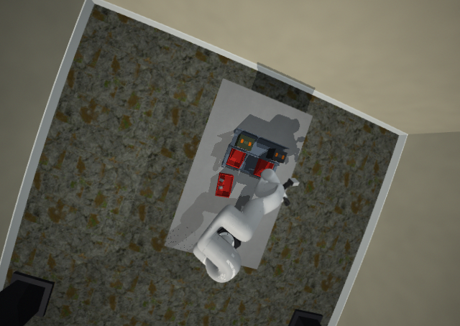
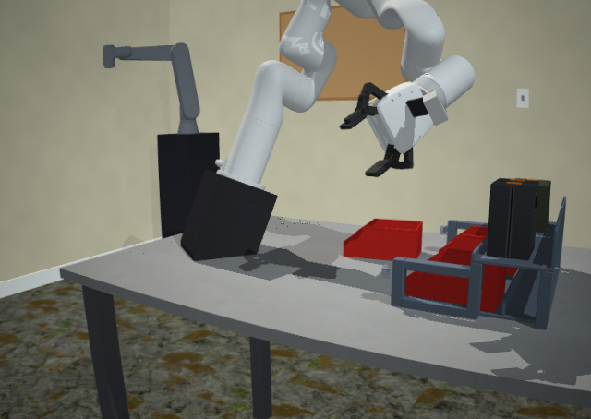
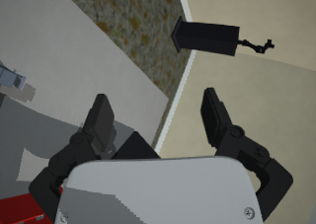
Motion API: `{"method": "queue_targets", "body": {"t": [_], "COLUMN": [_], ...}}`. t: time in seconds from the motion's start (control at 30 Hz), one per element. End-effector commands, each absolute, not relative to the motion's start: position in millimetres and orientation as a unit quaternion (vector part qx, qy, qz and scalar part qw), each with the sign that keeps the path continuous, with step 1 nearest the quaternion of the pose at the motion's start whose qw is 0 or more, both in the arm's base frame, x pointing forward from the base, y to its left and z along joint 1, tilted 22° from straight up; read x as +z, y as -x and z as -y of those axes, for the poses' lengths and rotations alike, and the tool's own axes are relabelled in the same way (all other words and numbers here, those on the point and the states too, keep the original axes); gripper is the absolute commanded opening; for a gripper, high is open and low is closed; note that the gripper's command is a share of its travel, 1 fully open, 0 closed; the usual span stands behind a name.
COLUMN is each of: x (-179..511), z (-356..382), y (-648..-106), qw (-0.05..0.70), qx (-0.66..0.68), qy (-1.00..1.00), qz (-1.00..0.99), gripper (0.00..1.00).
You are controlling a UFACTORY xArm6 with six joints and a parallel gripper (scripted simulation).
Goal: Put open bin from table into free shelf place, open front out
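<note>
The open red bin point(image 1: 228, 186) point(image 2: 386, 243) point(image 3: 21, 210) stands level on the table in front of the shelf's left part, its low sloped front toward the arm's base. Grey parts lie in it. In the shelf point(image 2: 431, 267) point(image 3: 9, 78) one red bin point(image 1: 236, 157) stands at the left and another red bin point(image 1: 263, 166) point(image 2: 437, 283) at the right. The free place point(image 1: 251, 164) is the dark gap between them. My gripper point(image 2: 359, 149) point(image 3: 155, 102) is open and empty, high above the table, tilted and pointing away from the shelf. Its fingertips are partly hidden in the top view.
On the shelf's upper board point(image 1: 261, 148), behind the row, stand an olive case point(image 1: 244, 141) point(image 2: 543, 207) at the left and a black case point(image 1: 279, 155) point(image 2: 512, 219) at the right. The arm partly hides the right bin's front from above. A black pedestal point(image 2: 186, 181) point(image 3: 209, 37) stands beyond the table.
</note>
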State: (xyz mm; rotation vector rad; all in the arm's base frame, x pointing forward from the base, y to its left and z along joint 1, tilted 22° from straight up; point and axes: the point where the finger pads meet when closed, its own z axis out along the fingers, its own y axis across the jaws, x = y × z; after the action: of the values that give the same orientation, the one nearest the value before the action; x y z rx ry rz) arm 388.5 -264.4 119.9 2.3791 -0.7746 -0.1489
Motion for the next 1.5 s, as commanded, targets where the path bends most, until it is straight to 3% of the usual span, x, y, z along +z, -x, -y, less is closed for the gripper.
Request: {"method": "queue_targets", "body": {"t": [0.0, 0.13, 0.53, 0.7, 1.1, 1.27, 1.47], "x": [120.9, 119.0, 119.0, 116.5, 116.5, 114.1, 114.1], "z": [255.1, 215.2, 215.2, 165.8, 165.8, 116.3, 116.3], "y": [-390.0, -392.7, -392.7, -396.0, -396.0, -399.4, -399.4], "qw": [0.303, 0.266, 0.266, 0.215, 0.215, 0.161, 0.161], "qx": [-0.058, -0.073, -0.073, -0.090, -0.090, -0.105, -0.105], "qy": [-0.896, -0.869, -0.869, -0.823, -0.823, -0.763, -0.763], "qz": [0.318, 0.410, 0.410, 0.518, 0.518, 0.617, 0.617], "gripper": [1.00, 1.00, 1.00, 1.00, 1.00, 1.00, 1.00]}}
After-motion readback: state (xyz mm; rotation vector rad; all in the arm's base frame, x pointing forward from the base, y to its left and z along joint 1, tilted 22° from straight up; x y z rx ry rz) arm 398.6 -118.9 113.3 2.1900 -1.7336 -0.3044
